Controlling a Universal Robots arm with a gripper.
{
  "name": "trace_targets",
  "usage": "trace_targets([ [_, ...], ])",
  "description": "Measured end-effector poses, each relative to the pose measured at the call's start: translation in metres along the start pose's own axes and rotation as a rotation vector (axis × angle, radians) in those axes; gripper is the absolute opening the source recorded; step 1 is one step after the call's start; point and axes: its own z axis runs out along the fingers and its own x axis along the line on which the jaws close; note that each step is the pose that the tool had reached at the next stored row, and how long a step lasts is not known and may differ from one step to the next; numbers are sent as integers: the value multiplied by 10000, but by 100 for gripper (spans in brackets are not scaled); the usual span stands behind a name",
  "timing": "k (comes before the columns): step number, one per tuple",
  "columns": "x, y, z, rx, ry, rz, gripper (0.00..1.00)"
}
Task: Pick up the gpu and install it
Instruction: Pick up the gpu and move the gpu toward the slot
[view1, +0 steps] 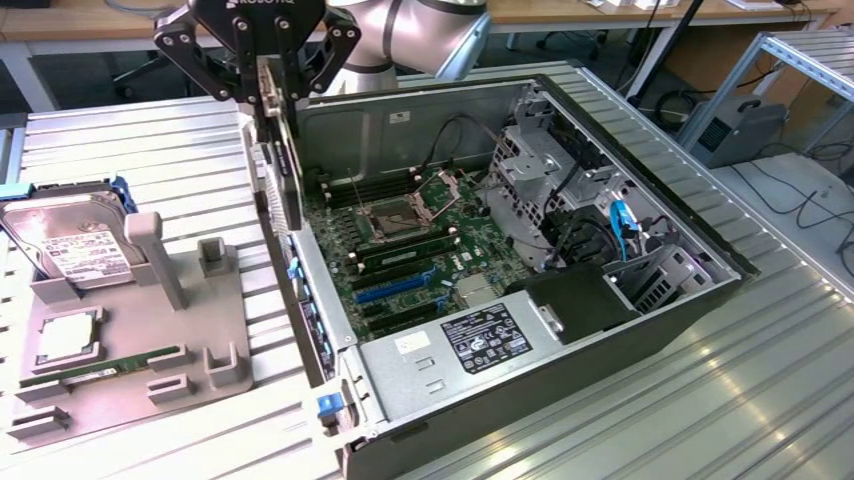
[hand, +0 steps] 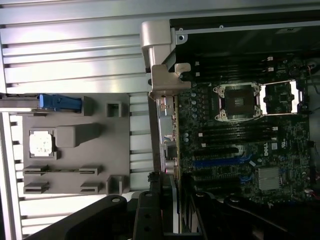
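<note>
Exterior view: gpu (view1: 276, 185) hangs on edge in the air, long side level, over the left rim (the exterior view's left) of the open computer case (view1: 400, 110). It sits between the grey parts holder (view1: 200, 370) and the motherboard (view1: 400, 250). Lower edge is down near the case wall; can't tell if it touches. Not seated in any slot, and the blue slot (view1: 394, 288) is bare.

Handling, my read: light, stiff, thin board. Rigid enough to hang from one edge without sagging, but fragile. Bare components and the edge connector shouldn't take squeeze or side load. The flat faces are slick, so a pinch across the thickness near the top edge is the sane grip, clear of the connector and the silver bracket (hand: 159, 60). With this much board below the grip it'll lever on any bump against the case rim.

Tool (view1: 274, 95) is pinching the gpu's upper long edge, fingers pressed on the two flat faces, linkage partly drawn in. Wrist view agrees: the gpu (hand: 167, 130) runs edge-on out from the tool (hand: 167, 200) along the motherboard's edge, bracket at the far end by the case corner.

Arm (view1: 414, 30) comes in from the top of the exterior view, wrist turned straight down, tool vertical above the case rim.

Hard drive (view1: 74, 245) and memory stick (view1: 114, 365) sit on the holder, well apart from the tool. All of it rests on the ribbed metal bench (view1: 747, 400).
</note>
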Motion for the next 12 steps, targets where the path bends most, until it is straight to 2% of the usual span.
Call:
trace_targets([
  [12,-76,5,18,0,0,0,27],
])
